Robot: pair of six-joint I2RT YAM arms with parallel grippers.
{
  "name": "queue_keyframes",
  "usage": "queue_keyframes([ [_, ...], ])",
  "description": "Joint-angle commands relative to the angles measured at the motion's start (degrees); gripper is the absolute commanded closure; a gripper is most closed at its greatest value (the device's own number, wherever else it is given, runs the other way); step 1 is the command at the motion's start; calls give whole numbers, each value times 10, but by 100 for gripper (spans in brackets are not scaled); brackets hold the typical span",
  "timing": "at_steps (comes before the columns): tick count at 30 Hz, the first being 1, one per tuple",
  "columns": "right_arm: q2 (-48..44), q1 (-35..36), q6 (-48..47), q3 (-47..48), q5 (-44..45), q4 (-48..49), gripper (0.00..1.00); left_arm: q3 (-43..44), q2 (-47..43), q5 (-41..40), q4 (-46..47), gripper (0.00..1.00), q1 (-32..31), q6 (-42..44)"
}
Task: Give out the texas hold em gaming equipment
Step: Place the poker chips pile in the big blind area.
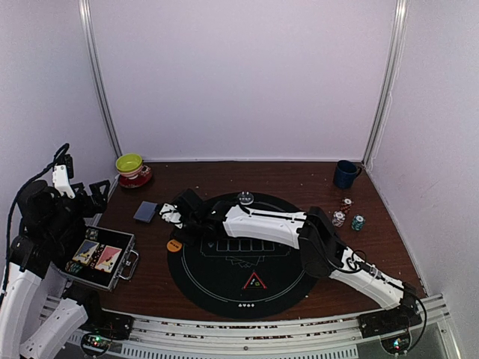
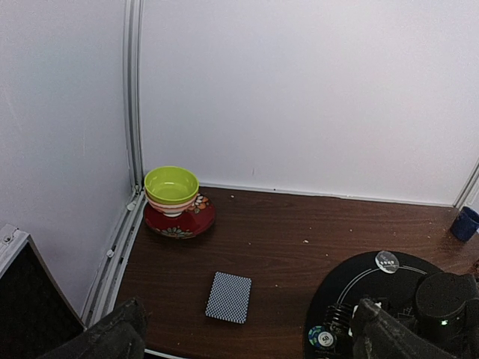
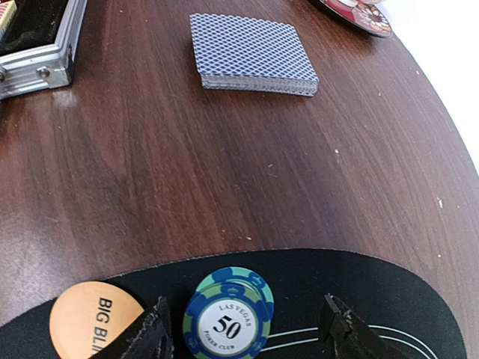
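Observation:
My right gripper [image 3: 247, 336] is open, its jaws wide on either side of two stacked blue-green "50" poker chips [image 3: 228, 318] lying at the left edge of the black mat [image 1: 224, 277]. An orange Big Blind button [image 3: 93, 321] lies just left of them. The grey-blue card deck [image 3: 251, 63] rests on the wood beyond; it also shows in the left wrist view [image 2: 229, 297]. My left gripper [image 2: 251, 348] is open and empty, held above the table's left side. A red triangle marker [image 1: 254, 281] sits near the mat's front. More chips [image 1: 338, 218] lie on the right.
An open metal case [image 1: 97, 256] stands at the front left. The yellow-green bowl [image 2: 171, 184] on its red saucer is at the back left. The dark blue mug [image 1: 346, 173] is at the back right. A clear disc [image 1: 245, 197] lies at the mat's far edge.

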Motion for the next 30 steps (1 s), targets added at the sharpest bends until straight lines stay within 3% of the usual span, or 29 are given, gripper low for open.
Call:
queue_keyframes([
  [1,-48,-1,-20,8,45,-7,31,-5,-1,-5,25,2,5,6],
  [11,-74,0,-16,-27,43,-59,25,-5,-1,-4,25,2,6,6],
  [22,-98,-15,-6,-115,61,-39,23,-4,-1,0,25,2,6,6],
  [30,-64,-22,-7,-98,65,-39,23,-4,-2,0,25,2,6,7],
])
